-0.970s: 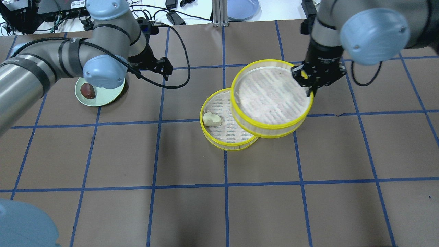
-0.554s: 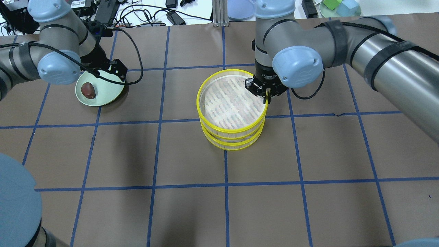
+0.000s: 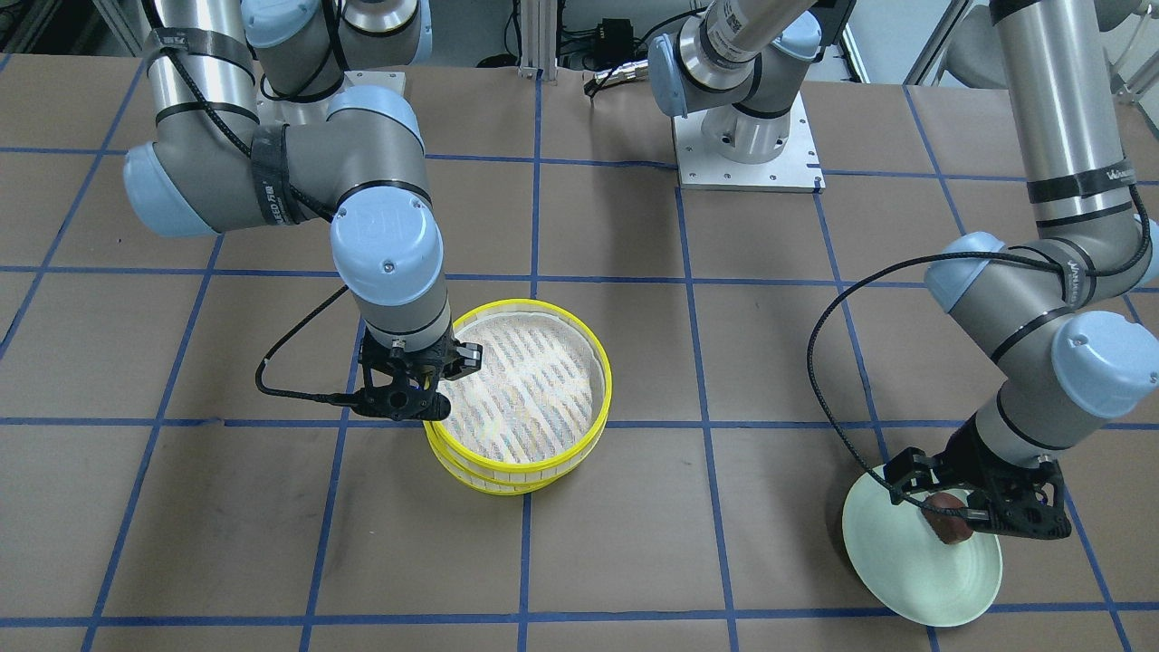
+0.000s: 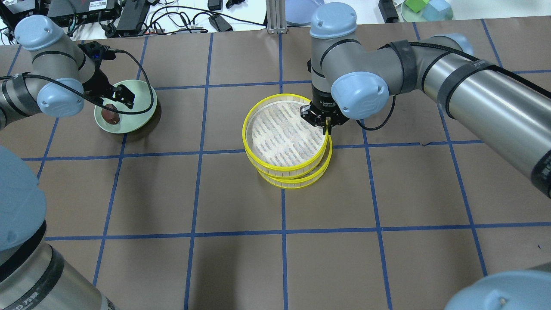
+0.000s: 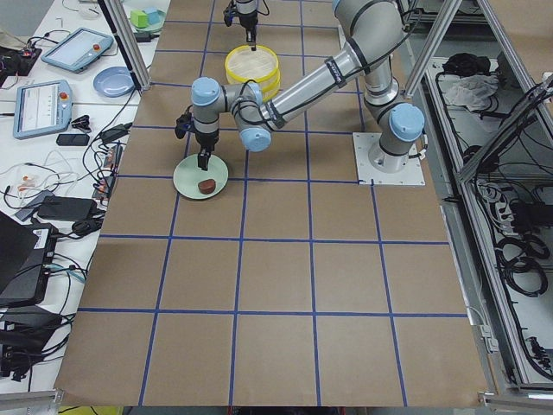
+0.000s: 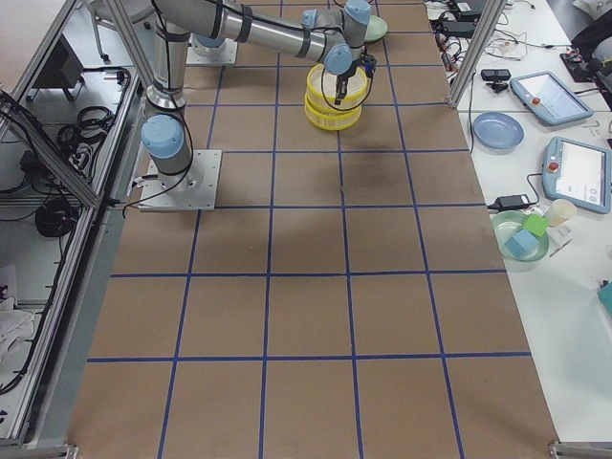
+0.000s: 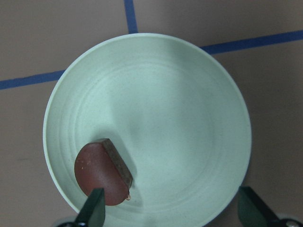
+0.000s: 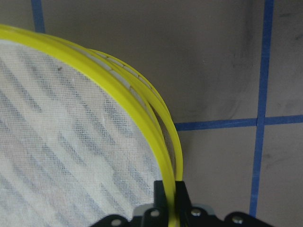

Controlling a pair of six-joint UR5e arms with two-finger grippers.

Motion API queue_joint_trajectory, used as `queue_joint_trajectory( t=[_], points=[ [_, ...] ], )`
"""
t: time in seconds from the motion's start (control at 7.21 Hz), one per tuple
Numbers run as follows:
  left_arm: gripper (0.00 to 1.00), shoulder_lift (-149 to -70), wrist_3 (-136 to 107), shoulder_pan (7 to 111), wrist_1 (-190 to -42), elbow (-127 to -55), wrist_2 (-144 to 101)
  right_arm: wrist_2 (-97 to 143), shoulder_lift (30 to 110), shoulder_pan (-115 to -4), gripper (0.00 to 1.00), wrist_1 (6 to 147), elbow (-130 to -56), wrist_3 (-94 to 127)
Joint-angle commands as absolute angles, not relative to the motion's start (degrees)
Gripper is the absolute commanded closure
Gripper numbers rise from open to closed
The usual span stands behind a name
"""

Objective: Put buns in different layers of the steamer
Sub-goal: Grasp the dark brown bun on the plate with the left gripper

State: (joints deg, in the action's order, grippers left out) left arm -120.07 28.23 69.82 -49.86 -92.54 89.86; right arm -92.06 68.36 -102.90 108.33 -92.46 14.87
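The steamer's upper tier [image 4: 244,129] sits over the lower tier [image 4: 301,184], shifted slightly to the left; its whitish floor is bare. My right gripper [image 4: 326,122] is shut on the upper tier's yellow rim, seen close in the right wrist view [image 8: 173,203]. The cream-white bun is hidden under the upper tier. The dark reddish-brown bun [image 4: 110,114] lies on the pale-green plate [image 4: 144,110]. My left gripper [image 4: 122,98] is open well above the plate, its fingertips [image 7: 94,210] still higher than the bun [image 7: 102,172] without holding it.
A blue plate [image 4: 301,10], cables and a dish of coloured blocks [image 4: 424,8] lie beyond the table's far edge. The arms' base plate [image 3: 747,145] stands at the robot's side. The brown table has a blue tape grid.
My right gripper carried the upper tier left over the lower tier, covering the cream-white bun. My left gripper moved left to hang over the plate.
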Motion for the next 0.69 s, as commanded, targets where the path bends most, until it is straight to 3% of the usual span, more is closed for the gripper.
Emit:
queue_joint_trajectory(
  t=[0.0, 0.55],
  points=[
    [0.0, -122.3, 30.7, 68.6, -49.7, -91.8, 90.1, -92.4, 68.8, -102.8, 1.0, 108.7, -92.6, 13.6],
    [0.0, -124.0, 36.2, 67.4, -48.3, -90.4, 90.1, -94.0, 68.9, -102.0, 1.0, 108.6, -92.7, 8.3]
  ],
)
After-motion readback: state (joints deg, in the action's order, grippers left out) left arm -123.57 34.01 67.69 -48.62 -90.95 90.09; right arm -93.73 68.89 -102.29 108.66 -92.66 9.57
